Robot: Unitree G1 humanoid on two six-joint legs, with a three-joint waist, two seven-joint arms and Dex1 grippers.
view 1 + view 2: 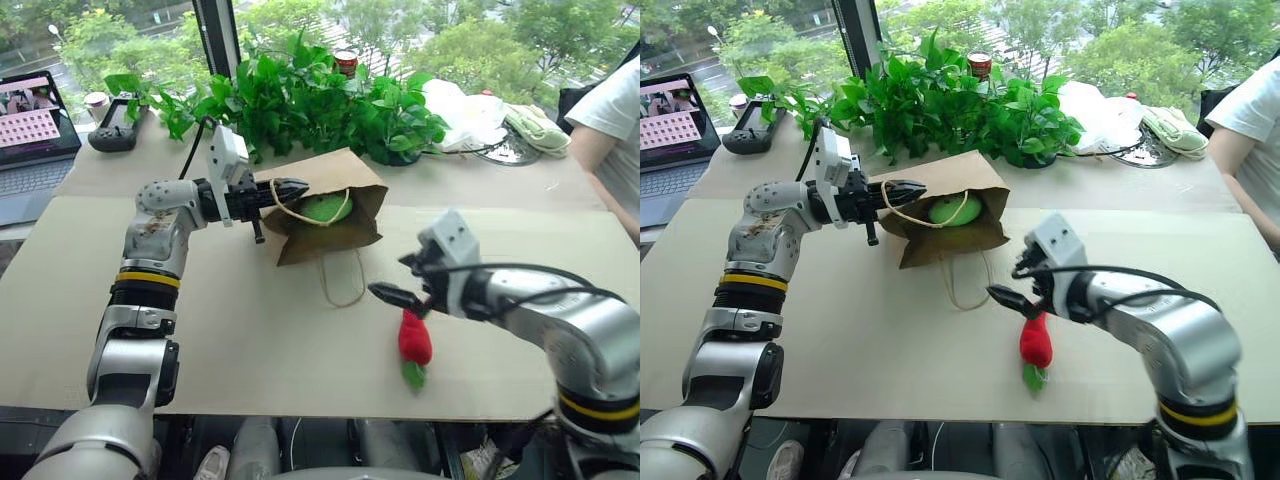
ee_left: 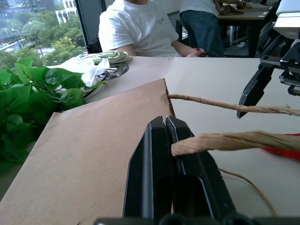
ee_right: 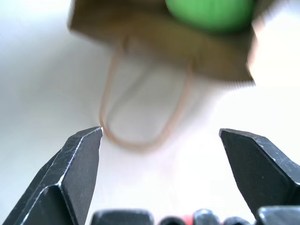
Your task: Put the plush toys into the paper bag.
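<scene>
Tan table [image 1: 250, 340], leafy plants [image 1: 300, 100] along window, laptop [image 1: 30, 140]

Daylight from the window [image 1: 120, 30] behind the plants [image 1: 310, 100] lights the table [image 1: 250, 340] evenly, with soft shadows. The right wrist view is motion-blurred, the paper bag [image 3: 159, 37] smeared, and glare washes out the tabletop.
</scene>
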